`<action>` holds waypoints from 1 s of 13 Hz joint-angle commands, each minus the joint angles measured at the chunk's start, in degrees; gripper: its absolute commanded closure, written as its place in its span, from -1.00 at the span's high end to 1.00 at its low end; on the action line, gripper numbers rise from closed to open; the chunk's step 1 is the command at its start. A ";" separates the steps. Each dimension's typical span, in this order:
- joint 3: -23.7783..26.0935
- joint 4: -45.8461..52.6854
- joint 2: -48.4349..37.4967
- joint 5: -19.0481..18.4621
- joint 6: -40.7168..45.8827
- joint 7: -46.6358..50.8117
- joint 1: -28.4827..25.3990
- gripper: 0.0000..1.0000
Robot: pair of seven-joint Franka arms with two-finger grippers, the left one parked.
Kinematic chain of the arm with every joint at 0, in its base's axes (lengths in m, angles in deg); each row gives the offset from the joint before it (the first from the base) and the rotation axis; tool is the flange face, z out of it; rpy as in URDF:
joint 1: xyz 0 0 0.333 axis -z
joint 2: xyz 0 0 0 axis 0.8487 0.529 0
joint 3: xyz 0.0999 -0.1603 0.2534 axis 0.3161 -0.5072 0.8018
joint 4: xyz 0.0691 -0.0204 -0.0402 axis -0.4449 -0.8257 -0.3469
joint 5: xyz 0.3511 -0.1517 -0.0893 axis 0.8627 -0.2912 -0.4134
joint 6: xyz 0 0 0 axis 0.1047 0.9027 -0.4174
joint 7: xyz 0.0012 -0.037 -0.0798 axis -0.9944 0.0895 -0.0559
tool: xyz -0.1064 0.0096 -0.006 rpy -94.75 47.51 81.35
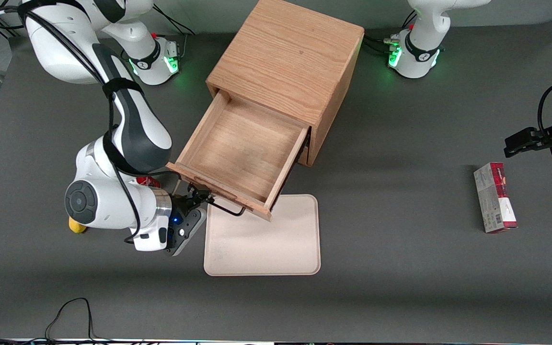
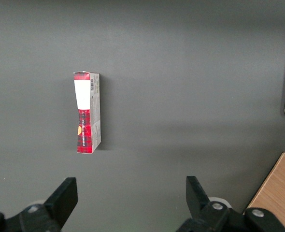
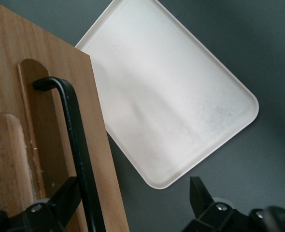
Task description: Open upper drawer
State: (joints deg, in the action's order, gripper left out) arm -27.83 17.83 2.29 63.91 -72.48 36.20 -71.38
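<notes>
A: How is the gripper (image 1: 198,197) now, and what does it touch?

B: Its fingers (image 3: 200,193) stand wide apart. In the right wrist view the black wire handle (image 3: 77,145) runs between them, close to one finger, but whether it touches that finger I cannot tell. It does not touch the other finger, so the gripper is not closed on it.

A: Where is the gripper?

B: It is well above the table (image 1: 400,268), just in front of the upper drawer (image 1: 242,148), beside the beige tray (image 1: 261,239).

A: And the upper drawer itself?

B: It is pulled far out of the wooden cabinet (image 1: 285,62). Its inside is bare wood. Its front panel hangs over the edge of the beige tray that is farther from the front camera.

A: How many things do you count?

B: One cabinet and one drawer that I can see open. One beige tray, flat on the table. One red and white carton (image 1: 495,197), lying well apart, toward the parked arm's end of the table. One small yellow thing (image 1: 76,226) is partly hidden under the working arm. There is also something small and red (image 1: 147,181) near the wrist; I cannot say what it is.
</notes>
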 commanded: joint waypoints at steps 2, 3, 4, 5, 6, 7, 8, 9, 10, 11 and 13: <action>0.08 3.34 1.00 -0.52 1.10 -1.17 0.57 1.00; 0.08 3.69 0.73 -0.52 1.37 -1.17 0.83 1.00; 0.17 3.69 0.21 -0.34 1.63 -1.17 1.53 1.00; 0.08 3.87 0.03 -0.34 2.59 -1.17 1.62 1.00; -0.01 4.83 -0.06 -0.43 3.65 -1.08 1.71 1.00; -0.01 5.88 -0.23 -0.69 5.83 -0.47 2.50 1.00; -0.27 6.33 -1.19 -0.95 7.51 -0.12 2.94 1.00; -1.58 6.33 -2.51 -1.31 8.66 -0.20 3.81 1.00; -2.37 6.07 -3.39 -2.61 10.06 -0.11 3.73 1.00; -2.56 4.15 -5.23 -4.37 12.60 0.41 3.73 1.00; -5.44 -4.70 -12.41 -5.00 15.17 0.33 4.35 1.00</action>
State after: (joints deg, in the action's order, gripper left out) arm -31.06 22.54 -2.49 60.05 -58.01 36.29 -67.17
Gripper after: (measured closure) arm 0.000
